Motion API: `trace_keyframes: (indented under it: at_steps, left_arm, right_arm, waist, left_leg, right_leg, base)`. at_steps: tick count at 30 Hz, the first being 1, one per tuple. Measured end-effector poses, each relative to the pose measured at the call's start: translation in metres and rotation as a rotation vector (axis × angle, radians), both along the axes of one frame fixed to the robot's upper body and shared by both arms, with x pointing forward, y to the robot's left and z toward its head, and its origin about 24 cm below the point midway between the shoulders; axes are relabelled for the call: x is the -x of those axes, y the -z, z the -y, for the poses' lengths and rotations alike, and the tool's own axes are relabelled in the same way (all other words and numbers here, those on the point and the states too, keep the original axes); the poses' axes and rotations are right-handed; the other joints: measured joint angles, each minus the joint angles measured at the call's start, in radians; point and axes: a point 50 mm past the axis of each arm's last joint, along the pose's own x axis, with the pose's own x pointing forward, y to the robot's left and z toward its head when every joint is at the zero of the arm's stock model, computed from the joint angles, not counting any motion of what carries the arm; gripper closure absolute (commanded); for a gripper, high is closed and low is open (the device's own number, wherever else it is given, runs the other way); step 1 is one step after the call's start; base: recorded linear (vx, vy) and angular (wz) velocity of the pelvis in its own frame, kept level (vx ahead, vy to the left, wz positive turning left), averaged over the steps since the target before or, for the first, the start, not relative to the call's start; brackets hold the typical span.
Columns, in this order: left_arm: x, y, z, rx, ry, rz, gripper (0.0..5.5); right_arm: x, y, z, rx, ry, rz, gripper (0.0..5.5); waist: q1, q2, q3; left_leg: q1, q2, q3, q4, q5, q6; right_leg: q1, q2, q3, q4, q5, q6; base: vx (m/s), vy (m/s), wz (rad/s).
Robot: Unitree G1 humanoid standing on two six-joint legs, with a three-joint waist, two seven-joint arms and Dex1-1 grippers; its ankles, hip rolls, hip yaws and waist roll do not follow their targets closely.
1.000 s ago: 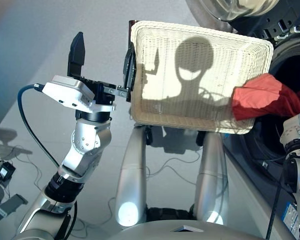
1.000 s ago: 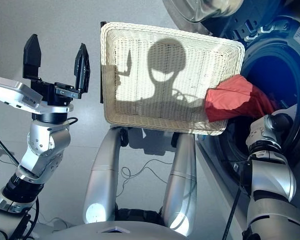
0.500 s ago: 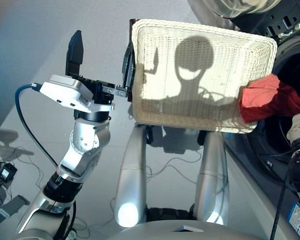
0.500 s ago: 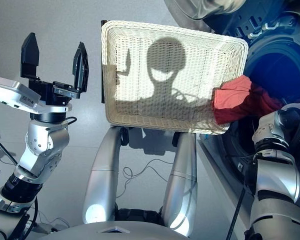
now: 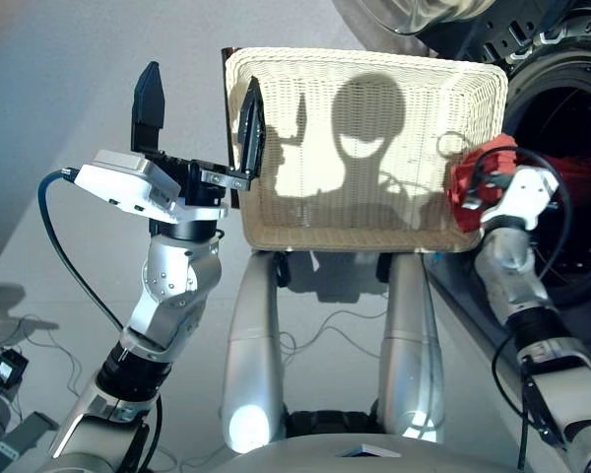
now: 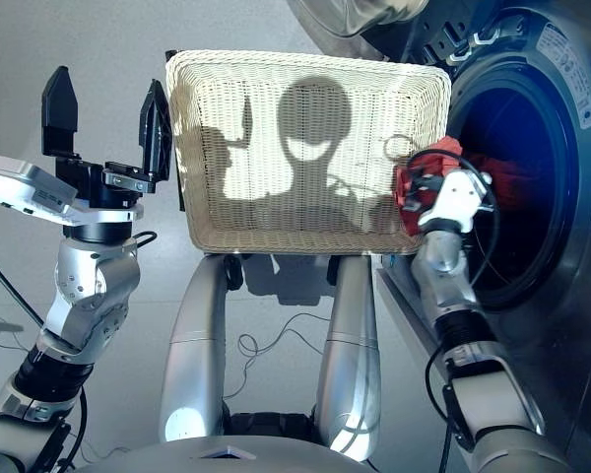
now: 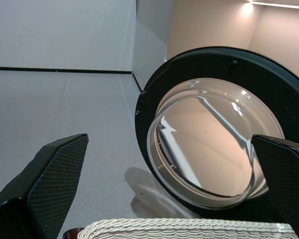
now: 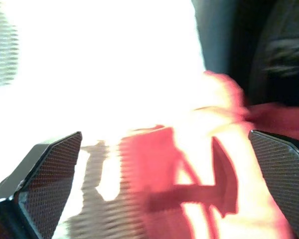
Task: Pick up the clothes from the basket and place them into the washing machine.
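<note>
The washer stands at right, its door swung open. The cream basket sits beside the drum. A red garment drapes over the basket's right rim. The left gripper hangs wide open, empty; the right gripper, fingers apart, faces the garment.

From your head views, the right claw itself is partly visible in front of the red-orange garment. The washing machine runs off the frame edge. In the right wrist view, that garment is blurred and washed out by glare.
</note>
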Motion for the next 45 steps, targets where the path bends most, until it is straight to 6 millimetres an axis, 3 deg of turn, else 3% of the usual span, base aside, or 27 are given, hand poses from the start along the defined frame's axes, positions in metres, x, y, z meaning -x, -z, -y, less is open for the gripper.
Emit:
trace_keyframes:
  at_steps: [8,16,23,32,33,34,45]
  left_arm:
    - [-0.001,0.003,0.0,0.03,0.006,-0.024,0.0]
    - [-0.004,0.007,0.0,0.058,0.012,-0.057,0.0]
    - [-0.005,0.007,0.0,0.069,0.017,-0.07,0.0]
    - [-0.005,0.007,0.0,0.069,0.016,-0.07,0.0]
    - [-0.005,0.007,0.0,0.069,0.016,-0.07,0.0]
    - [-0.005,0.007,0.0,0.069,0.016,-0.069,0.0]
    - [-0.005,0.005,0.0,0.076,0.011,-0.065,0.0]
  right_arm:
    - [-0.015,0.01,-0.006,-0.036,0.022,-0.082,0.0]
    - [-0.025,0.02,0.034,-0.078,0.259,-0.206,0.0]
    - [-0.03,0.006,0.06,-0.067,0.369,-0.207,0.0]
    - [-0.035,-0.008,0.067,-0.058,0.408,-0.193,0.0]
    - [-0.035,-0.008,0.067,-0.059,0.409,-0.193,4.53]
    - [-0.035,-0.008,0.066,-0.056,0.407,-0.193,5.5]
    - [-0.033,-0.009,0.072,-0.052,0.43,-0.192,5.5]
  waist:
    - [-0.004,-0.01,-0.001]
    - [0.016,-0.012,0.0]
    - [0.019,-0.012,0.0]
    - [0.023,-0.012,-0.001]
    - [0.023,-0.012,-0.001]
    - [0.024,-0.012,-0.001]
    - [0.04,-0.012,-0.001]
  left_leg:
    - [0.001,0.0,0.0,0.0,0.0,0.0]
    - [0.003,0.0,0.0,-0.001,0.0,-0.001]
    - [0.003,-0.001,0.0,-0.003,0.001,-0.001]
    - [0.003,-0.002,0.0,-0.006,0.001,-0.002]
    - [0.003,-0.002,0.0,-0.006,0.001,-0.002]
    - [0.003,-0.002,0.0,-0.006,0.002,-0.002]
    - [0.004,-0.002,0.0,-0.009,0.003,-0.002]
  right_leg:
    - [0.001,0.0,0.0,0.0,0.0,-0.001]
    - [0.002,0.0,-0.001,-0.001,0.001,-0.001]
    - [0.003,-0.002,-0.002,-0.002,0.001,-0.001]
    - [0.003,-0.003,-0.002,-0.004,0.001,-0.001]
    - [0.003,-0.003,-0.002,-0.004,0.001,-0.001]
    - [0.003,-0.003,-0.002,-0.004,0.001,-0.001]
    - [0.003,-0.003,-0.002,-0.004,0.001,-0.001]
  base:
    - [0.0,0.0,0.0]
    - [0.0,0.0,0.0]
    - [0.0,0.0,0.0]
    - [0.0,0.0,0.0]
    - [0.0,0.0,0.0]
    - [0.0,0.0,0.0]
    - [0.0,0.0,0.0]
